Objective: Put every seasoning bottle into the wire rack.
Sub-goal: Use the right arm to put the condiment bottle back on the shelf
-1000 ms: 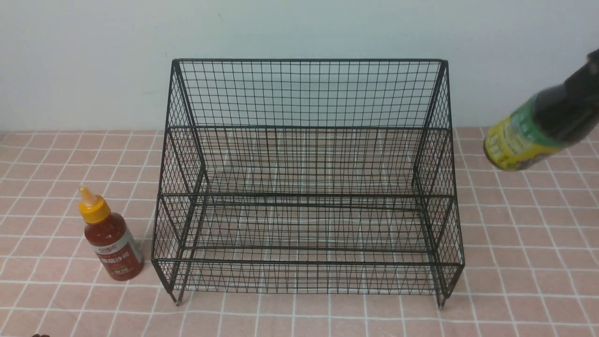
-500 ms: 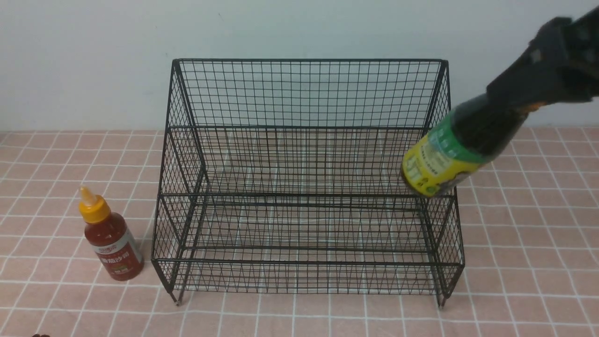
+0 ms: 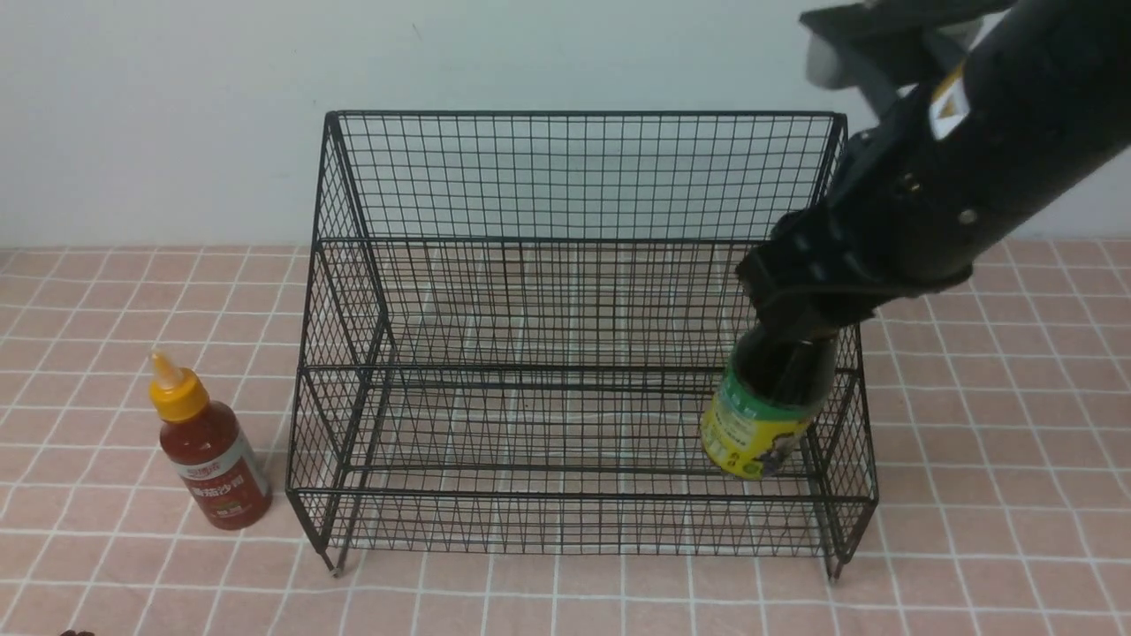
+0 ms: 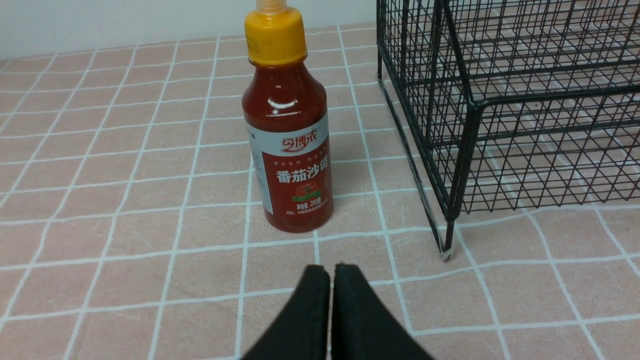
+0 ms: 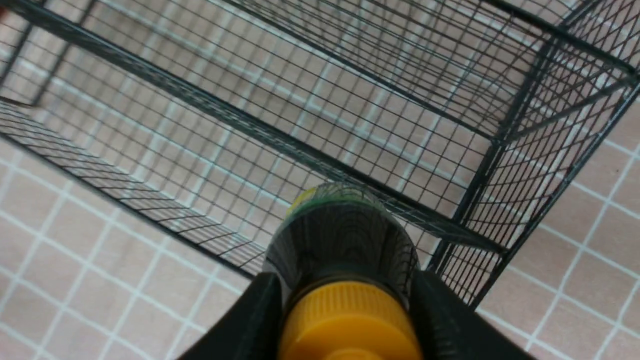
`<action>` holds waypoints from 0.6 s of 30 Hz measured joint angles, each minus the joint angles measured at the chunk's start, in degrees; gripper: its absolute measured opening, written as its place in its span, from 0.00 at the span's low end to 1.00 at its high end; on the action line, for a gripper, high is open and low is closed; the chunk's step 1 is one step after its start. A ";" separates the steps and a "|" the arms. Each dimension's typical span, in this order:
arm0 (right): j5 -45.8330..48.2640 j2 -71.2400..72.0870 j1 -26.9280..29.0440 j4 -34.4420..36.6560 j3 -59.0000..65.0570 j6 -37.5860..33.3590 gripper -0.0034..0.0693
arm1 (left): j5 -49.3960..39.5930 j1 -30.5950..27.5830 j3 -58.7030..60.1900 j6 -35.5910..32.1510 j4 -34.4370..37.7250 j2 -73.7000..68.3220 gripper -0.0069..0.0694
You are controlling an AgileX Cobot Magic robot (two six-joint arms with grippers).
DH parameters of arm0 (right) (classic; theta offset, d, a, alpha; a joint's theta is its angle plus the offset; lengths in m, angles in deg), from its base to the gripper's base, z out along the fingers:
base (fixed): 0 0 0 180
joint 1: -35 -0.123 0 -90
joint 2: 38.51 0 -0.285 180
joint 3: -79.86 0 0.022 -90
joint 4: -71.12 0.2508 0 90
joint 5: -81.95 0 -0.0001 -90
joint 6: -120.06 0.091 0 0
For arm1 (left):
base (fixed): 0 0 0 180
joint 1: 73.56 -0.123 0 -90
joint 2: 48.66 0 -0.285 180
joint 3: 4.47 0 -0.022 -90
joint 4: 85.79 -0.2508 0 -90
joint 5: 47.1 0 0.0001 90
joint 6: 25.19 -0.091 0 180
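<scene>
one red bottle point(image 4: 292, 150) reads 番茄沙司; left gripper point(image 4: 331, 274) clenched, right gripper point(image 5: 345, 282) grasps green-labelled bottle point(image 3: 758, 433).

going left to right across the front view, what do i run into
red sauce bottle standing on the table → wire rack → dark sauce bottle, low inside the rack's right end, gripped at the neck from above by the right gripper

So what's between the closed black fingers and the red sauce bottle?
Only bare pink checked tablecloth. In the left wrist view the left fingers, shut together, sit apart from the ketchup bottle with nothing else between.
</scene>
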 joint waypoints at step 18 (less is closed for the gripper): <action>-1.14 -10.36 -0.55 0.18 0.00 0.33 0.46 | 0.00 0.00 0.00 0.00 0.00 0.00 0.08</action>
